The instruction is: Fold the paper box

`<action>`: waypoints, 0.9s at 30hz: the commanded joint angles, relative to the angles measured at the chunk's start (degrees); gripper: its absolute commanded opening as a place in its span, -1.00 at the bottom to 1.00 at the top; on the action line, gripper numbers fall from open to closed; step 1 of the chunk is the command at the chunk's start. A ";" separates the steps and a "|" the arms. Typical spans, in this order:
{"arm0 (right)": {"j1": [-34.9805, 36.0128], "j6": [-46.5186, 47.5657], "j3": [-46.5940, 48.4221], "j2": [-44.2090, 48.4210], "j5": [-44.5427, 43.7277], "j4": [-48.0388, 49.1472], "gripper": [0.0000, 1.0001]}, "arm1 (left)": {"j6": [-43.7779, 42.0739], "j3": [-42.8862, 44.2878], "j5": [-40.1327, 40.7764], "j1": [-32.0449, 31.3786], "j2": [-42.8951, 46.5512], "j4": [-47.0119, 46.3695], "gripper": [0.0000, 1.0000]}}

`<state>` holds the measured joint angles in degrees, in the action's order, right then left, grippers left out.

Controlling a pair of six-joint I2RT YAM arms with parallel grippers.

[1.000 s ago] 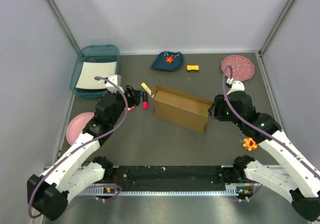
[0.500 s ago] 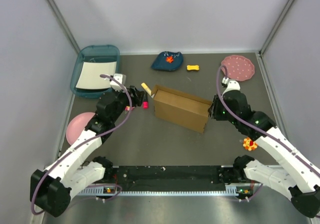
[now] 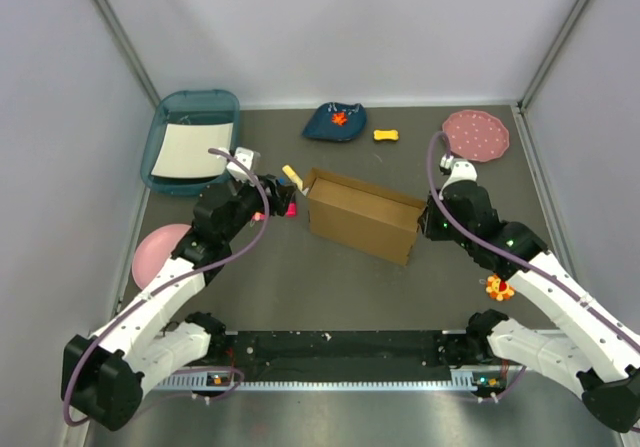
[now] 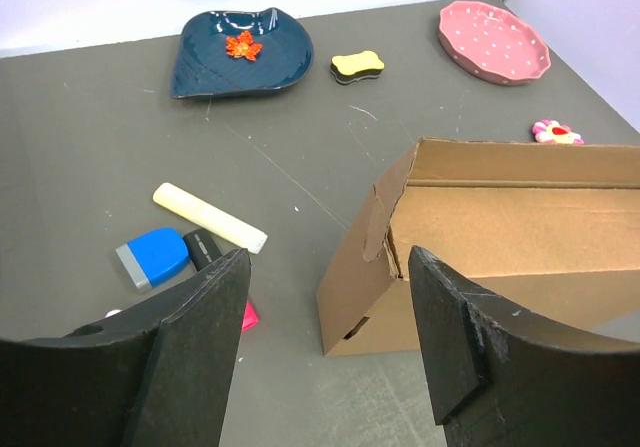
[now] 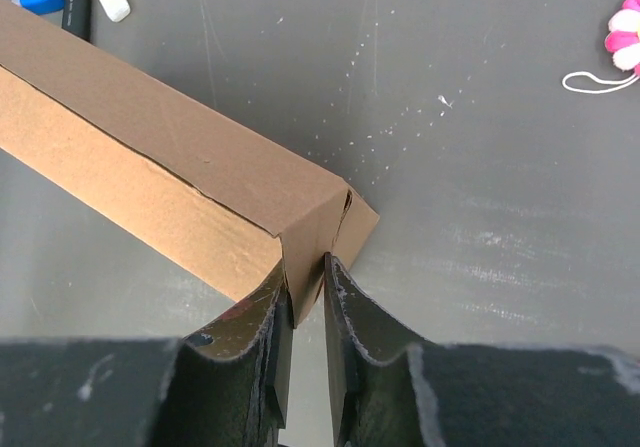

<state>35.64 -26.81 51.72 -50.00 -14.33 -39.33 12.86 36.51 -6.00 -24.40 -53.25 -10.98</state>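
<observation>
The paper box [image 3: 362, 217] is plain brown; the surface [image 3: 300, 282] is dark grey; one plate [image 3: 476, 134] is pink with white dots; the dish [image 3: 336, 121] is dark blue with an orange leaf; the tray [image 3: 200, 96] is teal with a white sheet [image 3: 192, 149].

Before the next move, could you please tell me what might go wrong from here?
1. The right gripper pinches only a thin corner edge of the paper box; the cardboard may slip out or tear there.
2. The left gripper is open and appears off the box, so the box may slide rather than fold.
3. The yellow stick and blue block lie beside that gripper and could be knocked.
</observation>
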 commanded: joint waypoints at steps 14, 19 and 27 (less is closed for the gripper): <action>1.54 2.11 -0.05 0.60 -1.93 1.27 -0.70 | -4.25 0.14 -9.38 0.41 -5.80 -10.28 0.44; 1.98 2.29 0.04 0.52 -2.28 1.19 -0.70 | -4.34 1.02 -8.69 0.41 -9.31 -10.55 0.40; 2.94 2.20 1.01 0.43 -2.72 0.92 -0.70 | -3.72 2.16 -10.52 0.32 -12.66 -12.57 0.12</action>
<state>37.26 -25.47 51.72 -50.00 -16.14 -39.24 9.30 36.47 -14.20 -24.34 -65.36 -18.26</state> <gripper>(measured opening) 0.151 0.602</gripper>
